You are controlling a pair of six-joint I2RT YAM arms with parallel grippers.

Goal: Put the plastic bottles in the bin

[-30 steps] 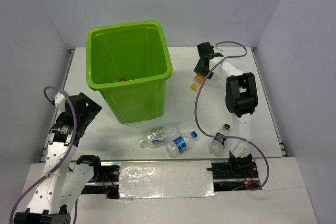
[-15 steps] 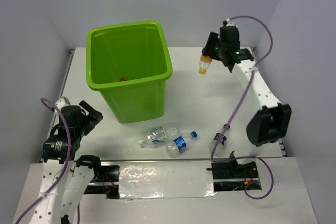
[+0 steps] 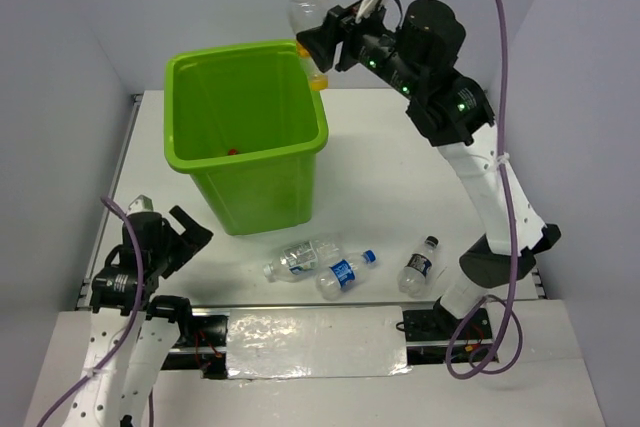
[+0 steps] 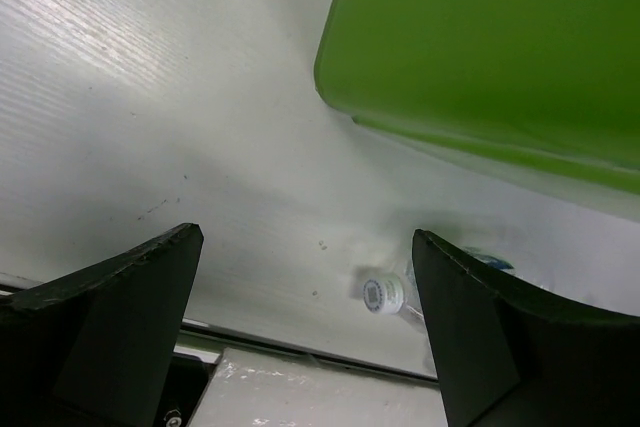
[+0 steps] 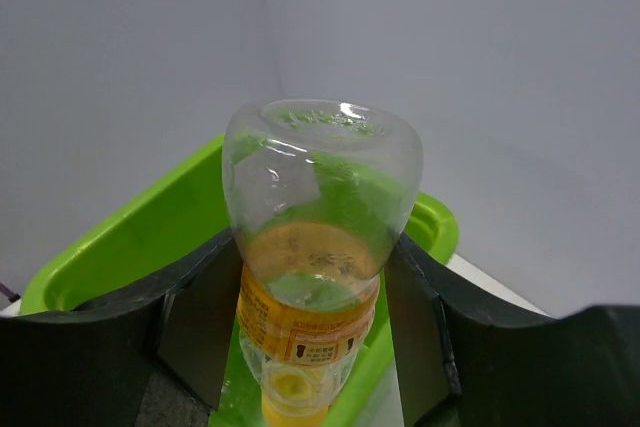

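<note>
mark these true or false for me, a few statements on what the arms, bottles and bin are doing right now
1. The right gripper is shut on a clear plastic bottle with an orange label. True.
2. That bottle is held cap up. False: its cap points down.
3. The left gripper is open and empty. True.
4. The lime-green plastic bin stands upright. True.
5. Only one bottle lies in front of the bin. False: three bottles lie there on the white table.
</note>
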